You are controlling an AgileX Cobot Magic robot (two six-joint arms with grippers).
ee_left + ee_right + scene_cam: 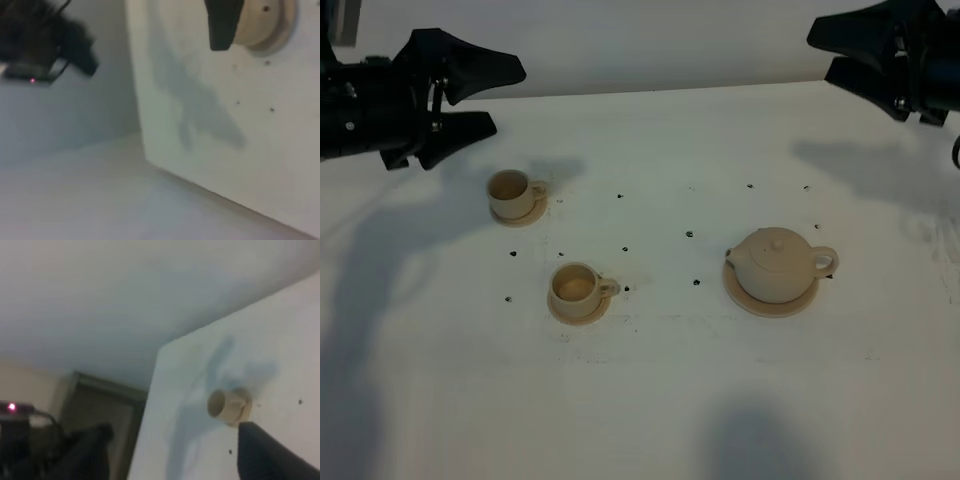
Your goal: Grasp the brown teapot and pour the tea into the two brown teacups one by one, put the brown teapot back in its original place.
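Teapot (pixel 775 262) upright on saucer (pixel 760 305), spout-to-handle axis left-right, spout pointing left toward cups (pixel 575 287). Left gripper (pixel 506 98) and right gripper (pixel 820 52) both spread wide, empty.

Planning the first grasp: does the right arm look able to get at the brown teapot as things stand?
Probably yes: the right end effector is open, and only bare table lies between it and the brown teapot.
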